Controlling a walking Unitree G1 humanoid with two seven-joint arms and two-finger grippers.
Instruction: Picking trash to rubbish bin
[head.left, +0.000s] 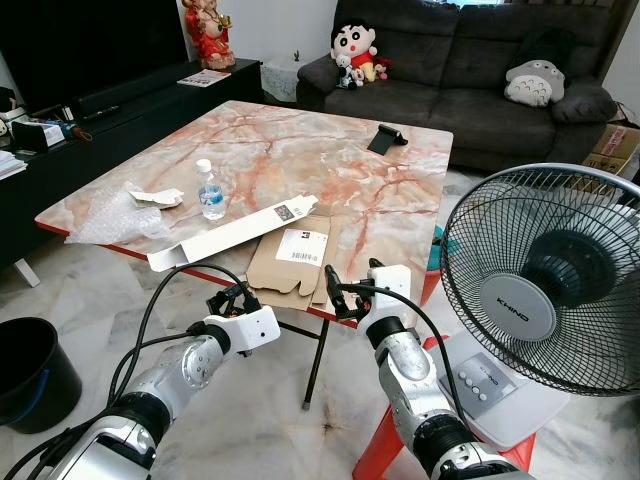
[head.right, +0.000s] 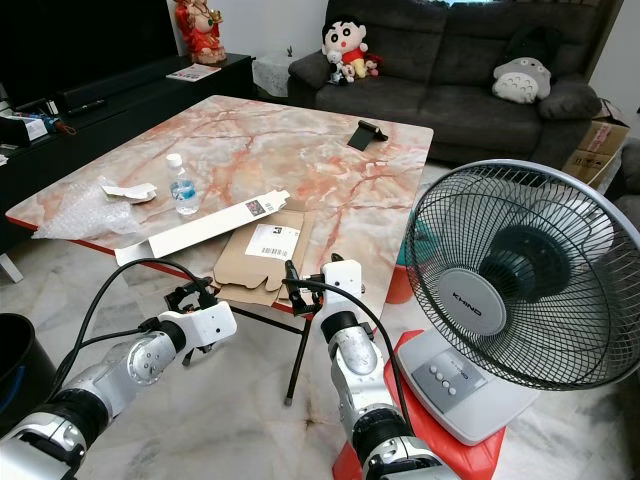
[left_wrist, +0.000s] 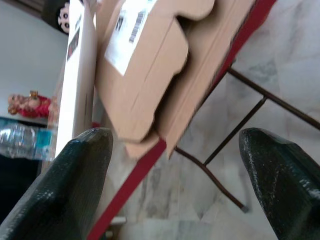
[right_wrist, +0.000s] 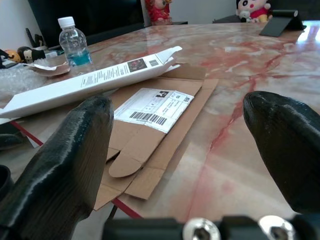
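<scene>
Nearest in: left gripper (head.left: 228, 297) low by the bench's front edge, fingers (left_wrist: 80, 185) spread wide, nothing between them. Right gripper (head.left: 352, 282) just beside that same red-trimmed edge, fingers (right_wrist: 70, 165) likewise apart and empty, aimed across the top. Straight ahead of both, a flattened brown cardboard box (head.left: 290, 256) with a white shipping label, its front flaps hanging over the edge of the marble bench (head.left: 390, 195). Lying partly across its far corner, a long white flattened carton (head.left: 235, 231), slanting leftward. Just behind that, a small water bottle (head.left: 210, 190) standing upright. Further left, a scrap of torn card (head.left: 155, 197) and a heap of bubble wrap (head.left: 115, 218). Down on the floor at far left, a black rubbish bin (head.left: 30, 372). Off right, a standing fan (head.left: 545, 285). Towards the far side of the bench, a black phone stand (head.left: 386, 138); beyond it, a dark sofa (head.left: 470, 70).
</scene>
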